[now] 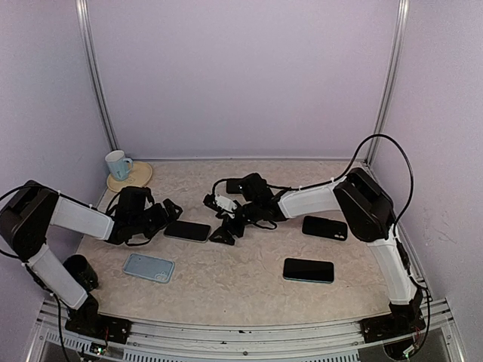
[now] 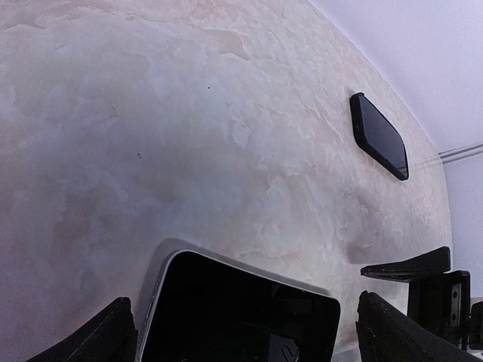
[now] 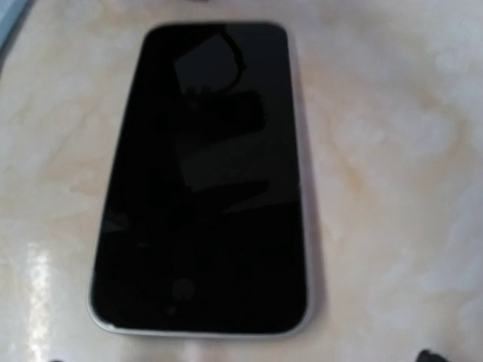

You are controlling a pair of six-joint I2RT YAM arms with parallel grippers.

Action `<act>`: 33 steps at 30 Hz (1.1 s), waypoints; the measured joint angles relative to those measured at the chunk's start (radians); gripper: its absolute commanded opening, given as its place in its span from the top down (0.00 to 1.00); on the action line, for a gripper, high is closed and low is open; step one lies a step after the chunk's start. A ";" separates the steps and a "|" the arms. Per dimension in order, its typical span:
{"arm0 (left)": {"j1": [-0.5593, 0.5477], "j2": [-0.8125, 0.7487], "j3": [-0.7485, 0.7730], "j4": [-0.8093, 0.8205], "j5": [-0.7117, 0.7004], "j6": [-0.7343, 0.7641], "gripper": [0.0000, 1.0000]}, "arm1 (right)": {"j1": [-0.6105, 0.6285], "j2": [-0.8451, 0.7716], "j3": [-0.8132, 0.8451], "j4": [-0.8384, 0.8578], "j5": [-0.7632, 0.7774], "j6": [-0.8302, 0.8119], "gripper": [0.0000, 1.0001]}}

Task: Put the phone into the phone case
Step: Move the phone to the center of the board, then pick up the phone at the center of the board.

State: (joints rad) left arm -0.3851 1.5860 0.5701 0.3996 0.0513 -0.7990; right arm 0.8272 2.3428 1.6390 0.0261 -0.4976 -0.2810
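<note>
Lilac walls [image 1: 241, 75], marbled surface [image 1: 241, 294]. Left pincer [image 1: 170, 217] and right pincer [image 1: 219, 219] flank the phone [image 1: 187, 231], both spread; mug [image 1: 117, 164] beyond it

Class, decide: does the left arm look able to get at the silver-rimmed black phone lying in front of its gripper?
Probably yes. The left gripper stands open at the silver-rimmed black phone, whose near end shows between its fingers in the wrist view; nothing lies between them.

Glossy black-glass phone [image 3: 200, 173] with a silvery metallic rim on a smooth, marble-look beige tabletop [image 3: 392, 151]
</note>
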 measured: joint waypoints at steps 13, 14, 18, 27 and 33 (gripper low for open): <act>0.004 0.086 0.035 0.034 0.002 0.018 0.01 | 0.034 0.035 0.008 0.001 0.048 0.035 0.00; 0.002 0.093 0.040 0.040 0.002 0.019 0.01 | 0.035 0.037 0.011 0.001 0.051 0.036 0.00; -0.016 0.118 0.052 0.068 0.005 0.023 0.01 | 0.038 0.045 0.021 0.004 0.058 0.041 0.00; -0.054 0.130 0.050 0.101 0.032 0.021 0.01 | 0.044 0.058 0.039 0.009 0.060 0.042 0.01; -0.057 0.130 0.044 0.113 0.040 0.020 0.01 | 0.046 0.069 0.053 0.009 0.053 0.041 0.11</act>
State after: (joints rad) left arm -0.4423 1.7164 0.6140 0.5121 0.0917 -0.7792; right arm 0.8730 2.4123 1.6924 0.0349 -0.4450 -0.2398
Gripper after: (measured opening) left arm 0.989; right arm 0.933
